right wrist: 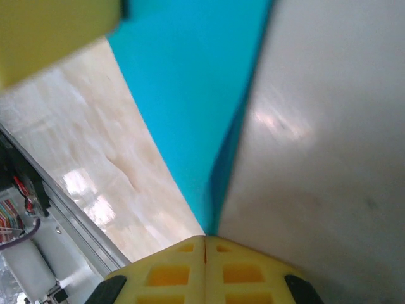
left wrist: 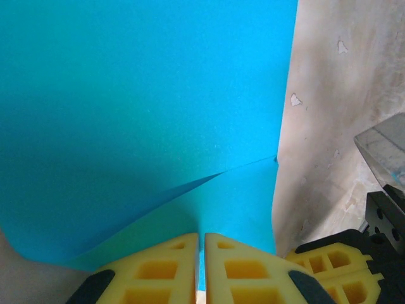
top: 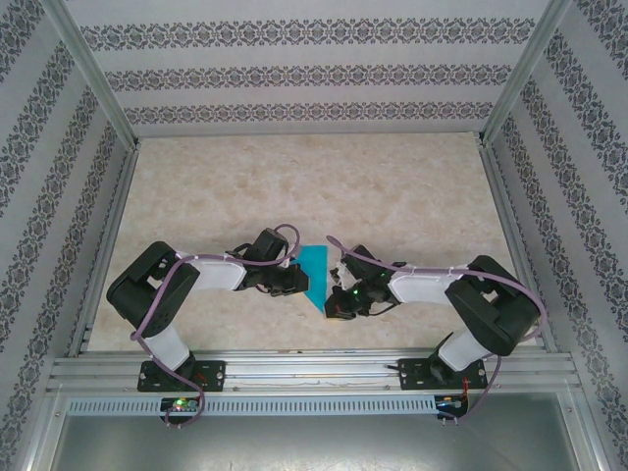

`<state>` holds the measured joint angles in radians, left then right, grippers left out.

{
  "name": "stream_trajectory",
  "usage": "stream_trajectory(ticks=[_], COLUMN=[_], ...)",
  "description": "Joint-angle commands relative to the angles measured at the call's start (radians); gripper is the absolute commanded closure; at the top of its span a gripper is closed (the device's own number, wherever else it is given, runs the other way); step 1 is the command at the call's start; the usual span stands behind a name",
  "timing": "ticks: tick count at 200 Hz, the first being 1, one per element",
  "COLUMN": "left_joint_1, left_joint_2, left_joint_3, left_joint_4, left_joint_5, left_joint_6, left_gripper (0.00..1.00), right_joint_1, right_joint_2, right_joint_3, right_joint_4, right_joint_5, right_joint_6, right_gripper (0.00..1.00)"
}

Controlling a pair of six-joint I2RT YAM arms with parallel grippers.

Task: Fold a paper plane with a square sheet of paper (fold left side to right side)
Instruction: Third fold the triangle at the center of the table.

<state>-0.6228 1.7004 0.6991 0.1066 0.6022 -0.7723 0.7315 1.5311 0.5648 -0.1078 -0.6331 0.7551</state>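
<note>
- Yellow fingers (left wrist: 158, 275) of the left gripper (left wrist: 201, 269) sit at the bottom of the left wrist view. They are pressed almost together with a sliver of teal in the slit between them, so they are not clamped on the edge of the square sheet of paper (left wrist: 139, 101).
- That sheet spreads away from the fingers. One layer is lifted and curves over a lower one, and its straight right edge lies against the marbled table (left wrist: 329, 95).
- Over on the right wrist view, the right gripper (right wrist: 204, 266) is fully closed. The paper's narrow tip runs right down to its fingertips, but I can't tell whether the tip is pinched.
- From above, the sheet is a teal wedge at the near middle of the table, between the two arms. The left gripper is at its left side and the right gripper is at its lower point.
</note>
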Motion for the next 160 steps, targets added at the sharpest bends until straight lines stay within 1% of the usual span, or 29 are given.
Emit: stream_trajectory(ticks=[1, 24, 38, 46, 90, 160], left_joint_1=[-0.012, -0.012, -0.012, -0.013, -0.012, -0.012], left_joint_2=[0.044, 0.045, 0.047, 0.048, 0.051, 0.051], left_joint_3=[-0.01, -0.009, -0.01, -0.01, -0.009, -0.003], left_joint_4=[-0.04, -0.037, -0.03, -0.029, -0.026, -0.034], left_joint_5=[-0.042, -0.041, -0.038, -0.037, -0.033, -0.031], left_joint_6=[-0.009, -0.011, -0.014, -0.016, -0.015, -0.012], left_gripper=[0.87, 0.87, 0.87, 0.87, 0.87, 0.88], right_joint_1=[0.014, 0.009, 0.01, 0.01, 0.026, 0.03], right_joint_2=[-0.07, -0.13, -0.134, -0.124, -0.033, 0.063], right_joint_3=[-0.007, 0.021, 0.036, 0.046, 0.107, 0.162], right_joint_4=[-0.114, -0.12, -0.095, -0.077, -0.014, -0.061], right_joint_5=[0.007, 0.003, 0.007, 0.012, 0.064, 0.12], right_joint_6=[-0.014, -0.017, -0.013, -0.011, -0.003, -0.023], right_gripper=[0.97, 0.98, 0.98, 1.0, 1.0, 1.0])
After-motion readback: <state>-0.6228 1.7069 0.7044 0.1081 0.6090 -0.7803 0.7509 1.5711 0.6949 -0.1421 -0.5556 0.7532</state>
